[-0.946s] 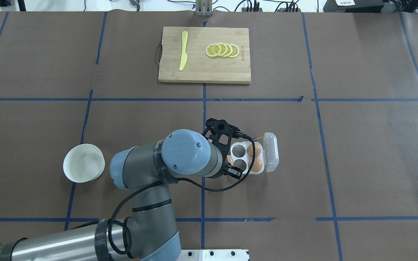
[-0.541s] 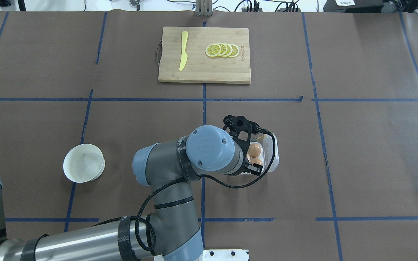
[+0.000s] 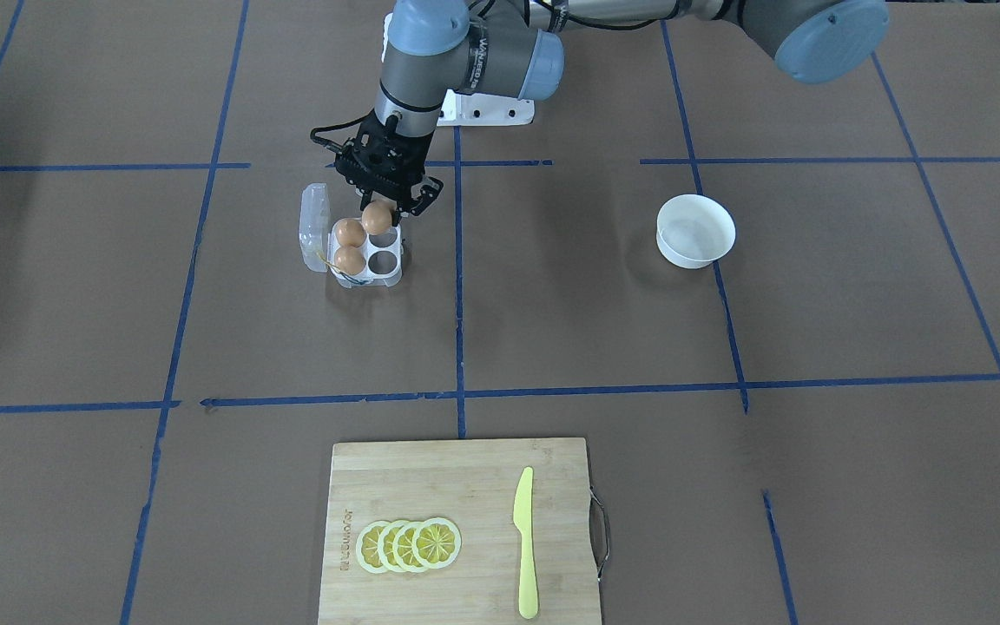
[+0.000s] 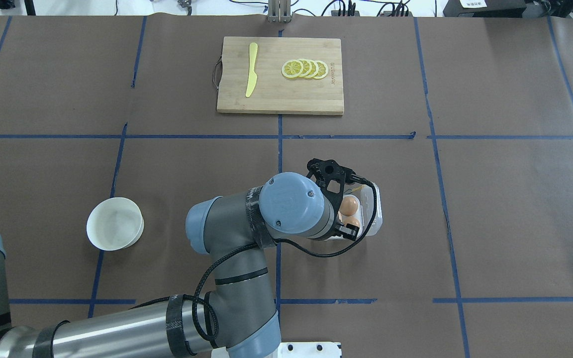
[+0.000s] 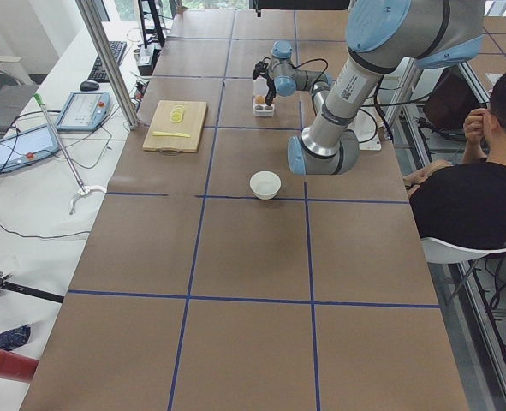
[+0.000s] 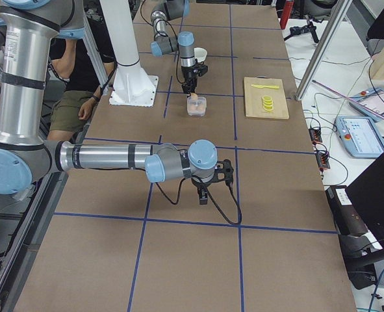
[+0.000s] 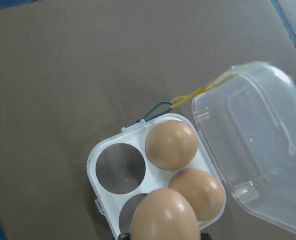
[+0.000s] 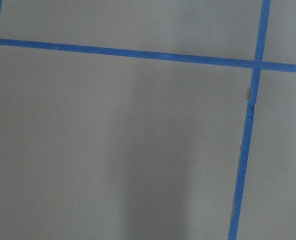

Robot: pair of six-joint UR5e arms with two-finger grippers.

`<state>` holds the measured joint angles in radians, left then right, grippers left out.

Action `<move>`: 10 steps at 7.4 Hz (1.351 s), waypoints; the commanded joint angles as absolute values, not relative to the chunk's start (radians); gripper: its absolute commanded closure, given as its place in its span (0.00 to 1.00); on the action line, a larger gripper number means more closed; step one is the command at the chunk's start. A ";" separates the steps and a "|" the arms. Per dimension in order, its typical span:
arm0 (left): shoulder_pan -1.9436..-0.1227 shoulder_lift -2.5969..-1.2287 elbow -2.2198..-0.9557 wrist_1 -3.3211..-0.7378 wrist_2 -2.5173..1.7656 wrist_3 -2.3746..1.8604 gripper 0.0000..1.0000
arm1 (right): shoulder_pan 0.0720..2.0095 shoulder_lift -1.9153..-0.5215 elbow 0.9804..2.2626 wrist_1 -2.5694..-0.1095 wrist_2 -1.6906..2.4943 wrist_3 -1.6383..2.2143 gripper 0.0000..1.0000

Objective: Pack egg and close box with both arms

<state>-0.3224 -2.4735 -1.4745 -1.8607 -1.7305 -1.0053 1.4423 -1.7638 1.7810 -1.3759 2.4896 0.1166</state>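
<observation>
Egg (image 3: 376, 217) pinched in left tool (image 3: 378, 208), just above box (image 3: 383, 279), lid (image 3: 313, 224) open. Overhead: left arm (image 4: 291, 206) hiding most of box. Left wrist: held egg over empty cell, beside two seated eggs (image 7: 172, 145). Right side: right tool (image 6: 204, 193) well apart from box; spread or pressed together, cannot tell.

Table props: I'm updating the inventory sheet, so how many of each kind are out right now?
Eggs: 3
Lemon slices: 4
Knife: 1
Cutting board: 1
Bowl: 1
Egg carton: 1
Total: 11
</observation>
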 commanded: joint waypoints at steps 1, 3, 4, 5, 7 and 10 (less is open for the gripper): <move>-0.322 -2.476 -1.471 -1.862 -1.729 -1.005 0.61 | 1.440 -1.764 1.781 -1.376 2.490 0.123 0.00; -0.322 -2.476 -1.462 -1.888 -1.729 -1.011 0.28 | 1.442 -1.764 1.782 -1.376 2.491 0.124 0.00; -0.322 -2.476 -1.462 -1.894 -1.729 -1.014 0.10 | 1.442 -1.764 1.778 -1.376 2.523 0.142 0.00; -0.322 -2.474 -1.463 -1.894 -1.729 -1.012 0.10 | 1.431 -1.764 1.779 -1.376 2.536 0.164 0.00; -0.333 -2.471 -1.463 -1.894 -1.729 -1.011 0.10 | 1.404 -1.752 1.779 -1.374 2.536 0.187 0.00; -0.426 -2.343 -1.575 -1.878 -1.820 -0.982 0.14 | 1.249 -1.701 1.775 -1.168 2.487 0.520 0.00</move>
